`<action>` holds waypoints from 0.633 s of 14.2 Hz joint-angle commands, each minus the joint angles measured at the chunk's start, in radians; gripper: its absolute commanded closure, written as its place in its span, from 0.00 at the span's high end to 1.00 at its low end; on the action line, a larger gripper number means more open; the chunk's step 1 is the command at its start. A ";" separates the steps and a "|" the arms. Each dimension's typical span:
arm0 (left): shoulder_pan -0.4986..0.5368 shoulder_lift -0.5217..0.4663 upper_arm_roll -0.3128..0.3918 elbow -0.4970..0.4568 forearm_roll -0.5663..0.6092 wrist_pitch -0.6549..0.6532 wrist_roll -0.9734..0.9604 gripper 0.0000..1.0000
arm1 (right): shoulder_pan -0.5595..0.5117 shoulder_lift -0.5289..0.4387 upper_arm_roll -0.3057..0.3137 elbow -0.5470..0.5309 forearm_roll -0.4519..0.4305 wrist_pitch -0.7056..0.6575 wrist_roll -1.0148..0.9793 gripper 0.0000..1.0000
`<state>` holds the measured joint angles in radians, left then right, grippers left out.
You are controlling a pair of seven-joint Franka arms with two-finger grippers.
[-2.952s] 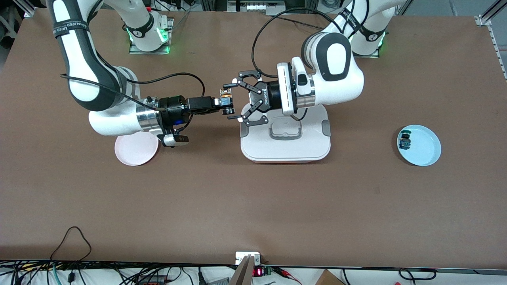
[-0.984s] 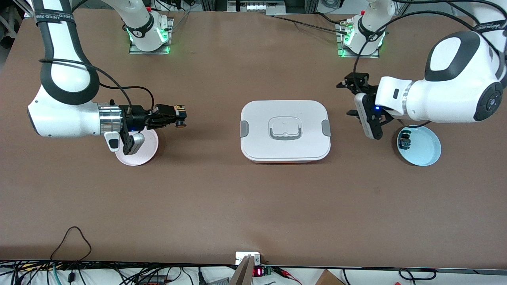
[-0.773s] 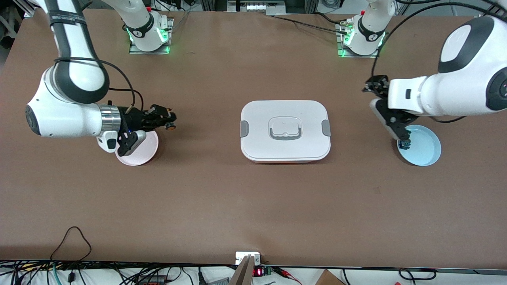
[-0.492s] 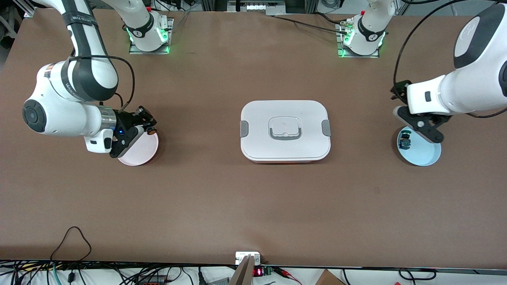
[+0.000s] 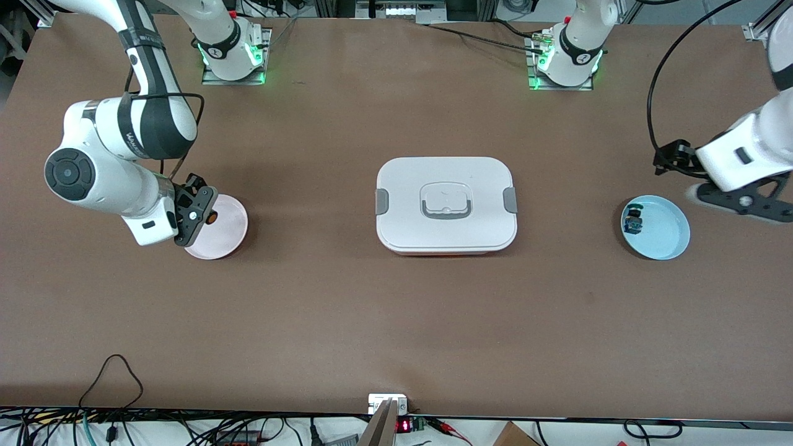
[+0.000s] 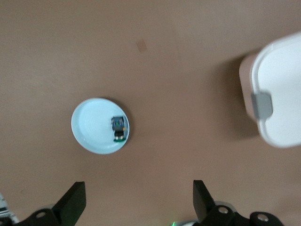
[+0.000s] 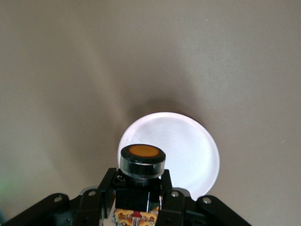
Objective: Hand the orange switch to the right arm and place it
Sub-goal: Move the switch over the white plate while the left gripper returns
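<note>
The orange switch (image 5: 212,217), black-bodied with a round orange cap, is held in my right gripper (image 5: 203,212), which is shut on it well above the pink plate (image 5: 226,232). In the right wrist view the switch (image 7: 141,159) sits between the fingers of the right gripper (image 7: 141,190), cap toward the plate (image 7: 188,146). My left gripper (image 5: 742,201) is open and empty, up over the table beside the blue plate (image 5: 666,232), toward the left arm's end. In the left wrist view the left gripper (image 6: 138,202) shows its fingertips (image 6: 75,201) wide apart.
A white lidded box (image 5: 446,204) stands mid-table; it also shows in the left wrist view (image 6: 280,94). The blue plate (image 6: 91,122) holds a small blue-and-green-topped part (image 5: 632,221), also seen in the left wrist view (image 6: 119,128).
The grippers met over the box with the switch, then parted. My right gripper has carried the switch to the pink plate and turned downward. My left gripper has drawn back past the blue plate.
</note>
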<state>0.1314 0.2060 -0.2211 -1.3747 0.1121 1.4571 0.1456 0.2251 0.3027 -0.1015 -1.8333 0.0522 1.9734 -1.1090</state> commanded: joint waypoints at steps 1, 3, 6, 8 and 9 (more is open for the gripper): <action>-0.156 -0.153 0.213 -0.205 -0.048 0.162 -0.054 1.00 | -0.030 -0.037 0.005 -0.131 -0.029 0.149 -0.177 0.00; -0.237 -0.195 0.294 -0.274 -0.046 0.204 -0.044 1.00 | -0.032 -0.043 -0.009 -0.179 -0.035 0.209 -0.219 0.00; -0.274 -0.232 0.315 -0.319 -0.045 0.209 -0.044 1.00 | -0.030 -0.043 -0.009 -0.225 -0.038 0.246 -0.245 0.00; -0.266 -0.221 0.315 -0.305 -0.043 0.197 -0.043 1.00 | -0.030 -0.043 -0.009 -0.280 -0.060 0.330 -0.270 0.00; -0.260 -0.212 0.313 -0.299 -0.043 0.195 -0.043 1.00 | -0.030 -0.043 -0.010 -0.303 -0.060 0.367 -0.275 0.00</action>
<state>-0.1196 0.0070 0.0730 -1.6540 0.0779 1.6406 0.1125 0.1980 0.2940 -0.1148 -2.0591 0.0127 2.2660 -1.3564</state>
